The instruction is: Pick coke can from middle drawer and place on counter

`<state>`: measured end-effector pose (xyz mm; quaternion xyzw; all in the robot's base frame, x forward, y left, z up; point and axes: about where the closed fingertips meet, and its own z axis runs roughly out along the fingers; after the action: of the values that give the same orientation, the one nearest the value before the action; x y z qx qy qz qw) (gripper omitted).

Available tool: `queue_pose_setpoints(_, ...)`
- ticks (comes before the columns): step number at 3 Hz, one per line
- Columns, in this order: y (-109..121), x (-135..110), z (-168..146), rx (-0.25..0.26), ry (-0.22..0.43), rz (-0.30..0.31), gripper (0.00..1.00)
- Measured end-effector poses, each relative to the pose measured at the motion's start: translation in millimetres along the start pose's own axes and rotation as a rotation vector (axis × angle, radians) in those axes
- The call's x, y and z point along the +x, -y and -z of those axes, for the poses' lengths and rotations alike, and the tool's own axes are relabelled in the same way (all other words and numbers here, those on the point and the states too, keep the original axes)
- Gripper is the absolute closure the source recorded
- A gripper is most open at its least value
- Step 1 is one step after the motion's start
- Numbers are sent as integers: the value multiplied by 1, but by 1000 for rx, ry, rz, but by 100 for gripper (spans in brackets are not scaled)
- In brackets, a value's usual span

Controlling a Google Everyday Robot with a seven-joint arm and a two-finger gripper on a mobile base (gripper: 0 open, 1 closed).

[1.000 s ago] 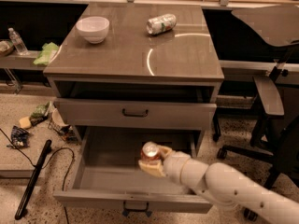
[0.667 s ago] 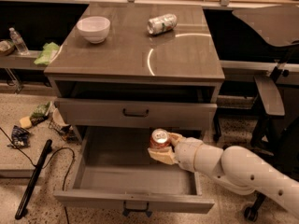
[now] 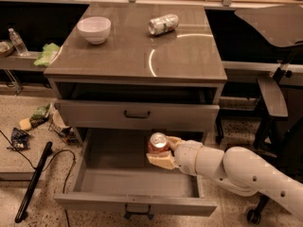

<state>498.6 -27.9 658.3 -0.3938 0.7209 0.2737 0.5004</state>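
The coke can [image 3: 157, 144], red with a silver top, is held upright in my gripper [image 3: 163, 152], whose pale fingers are shut around it. The can hangs above the inside of the open middle drawer [image 3: 137, 203], near the drawer's back and just below the closed drawer above. My white arm [image 3: 236, 169] reaches in from the lower right. The counter [image 3: 128, 56] is the glossy grey-brown top of the cabinet, with a curved light streak on it.
A white bowl [image 3: 94, 29] stands at the counter's back left. A pale silver-green can [image 3: 163, 24] lies on its side at the back middle. The closed drawer [image 3: 137, 114] has a plain black handle. Litter and a black cable lie on the floor at left. A chair [image 3: 272, 96] stands at right.
My gripper has lifted the coke can higher above the drawer tray and moved it slightly right, toward the drawer's back. The arm has risen with it.
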Motion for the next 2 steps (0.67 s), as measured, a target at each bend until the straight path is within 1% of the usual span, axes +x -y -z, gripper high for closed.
queue_pose_setpoints(1, 2, -25, 16, 23, 43, -12, 100)
queue_pose_setpoints(2, 6, -105, 62, 60, 31, 32, 100)
